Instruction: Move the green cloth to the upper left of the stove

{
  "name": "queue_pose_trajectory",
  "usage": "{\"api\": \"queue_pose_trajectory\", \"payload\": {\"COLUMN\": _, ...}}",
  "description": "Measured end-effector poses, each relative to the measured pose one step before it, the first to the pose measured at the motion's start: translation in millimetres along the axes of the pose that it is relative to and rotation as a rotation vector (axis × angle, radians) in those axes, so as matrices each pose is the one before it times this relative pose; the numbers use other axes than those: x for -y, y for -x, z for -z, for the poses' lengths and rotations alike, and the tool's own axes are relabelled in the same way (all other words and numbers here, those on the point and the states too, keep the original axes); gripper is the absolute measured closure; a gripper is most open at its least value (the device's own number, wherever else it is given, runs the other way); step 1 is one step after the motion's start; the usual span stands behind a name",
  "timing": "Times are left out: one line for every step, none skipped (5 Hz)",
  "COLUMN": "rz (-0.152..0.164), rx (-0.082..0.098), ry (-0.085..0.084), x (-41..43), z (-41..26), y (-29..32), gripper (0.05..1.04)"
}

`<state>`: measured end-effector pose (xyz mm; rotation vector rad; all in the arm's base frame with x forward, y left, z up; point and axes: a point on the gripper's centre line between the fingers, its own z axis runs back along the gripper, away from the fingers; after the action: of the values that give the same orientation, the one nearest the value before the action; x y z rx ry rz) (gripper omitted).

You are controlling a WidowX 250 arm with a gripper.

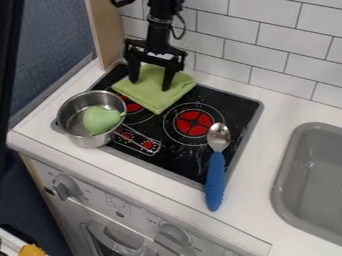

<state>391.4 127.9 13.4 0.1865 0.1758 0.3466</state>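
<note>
Camera view shows us the black gripper (149,85) hanging down from the top edge over the back left part of the stove (237,107), its two fingers spread well apart. Released is how we read it, with one finger to each side and green cloth (155,102) visible between; whether the tips touch the fabric, we cannot tell. We find the cloth lying folded on the stove's upper left area, one corner pointing toward the front, just beside the metal pot (87,141). That pot sits upright at the stove's front left, and we see a rounded green object (100,120) inside it. To the right of the front burner, we have a spoon (215,182) lying with its metal bowl on the black surface and its blue handle reaching over the front edge onto the white counter (254,215). Farther right we see a grey sink (284,172), and behind everything, white wall tiles (267,45).
</note>
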Motion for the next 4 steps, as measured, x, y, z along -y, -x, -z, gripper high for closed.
{"api": "queue_pose_trajectory", "payload": {"rz": -0.0112, "rx": 0.0114, "ry": -0.0447, "x": -12.08, "z": 1.12, "y": -4.02, "gripper": 0.083}}
{"api": "queue_pose_trajectory", "payload": {"rz": -0.0365, "rx": 0.0123, "ry": 0.0034, "x": -16.3, "z": 5.34, "y": -0.6, "gripper": 0.082}}
{"api": "queue_pose_trajectory", "payload": {"rz": -0.0194, "rx": 0.0107, "ry": 0.0056, "x": -13.01, "z": 3.34, "y": -7.31, "gripper": 0.083}}
{"api": "queue_pose_trajectory", "payload": {"rz": -0.0006, "rx": 0.0132, "ry": -0.0056, "x": -0.94, "z": -0.53, "y": -2.93, "gripper": 0.082}}
